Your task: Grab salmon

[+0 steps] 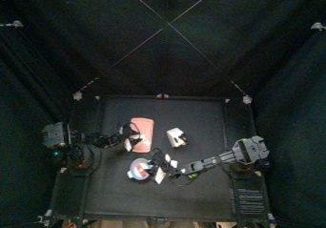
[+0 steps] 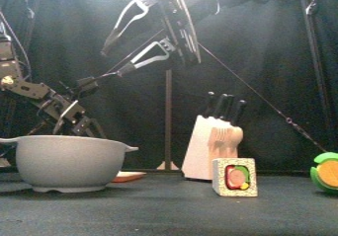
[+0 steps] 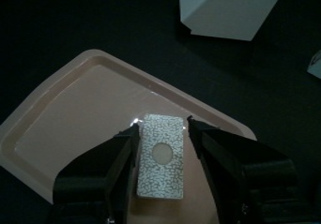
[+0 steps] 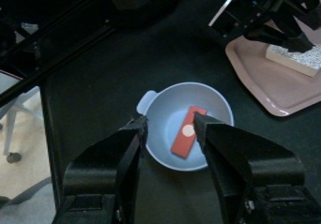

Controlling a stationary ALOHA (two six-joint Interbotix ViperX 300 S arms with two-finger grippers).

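The salmon is a thin orange-red strip lying slantwise on the floor of the pale bowl; it looks light, stiff and smooth (a toy piece, probably), so it may skid on the curved floor; I would pinch it across its narrow width, near the middle. The right pincer hangs above it, jaws spread, with the strip showing between them. The left pincer is open around a white block on a pink tray.

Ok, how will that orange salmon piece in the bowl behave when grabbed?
The salmon piece looks thin and flat with straight edges, so it is probably stiff and light, and unlikely to roll. It lies on the curved inside of the bowl, so it may slide when nudged.
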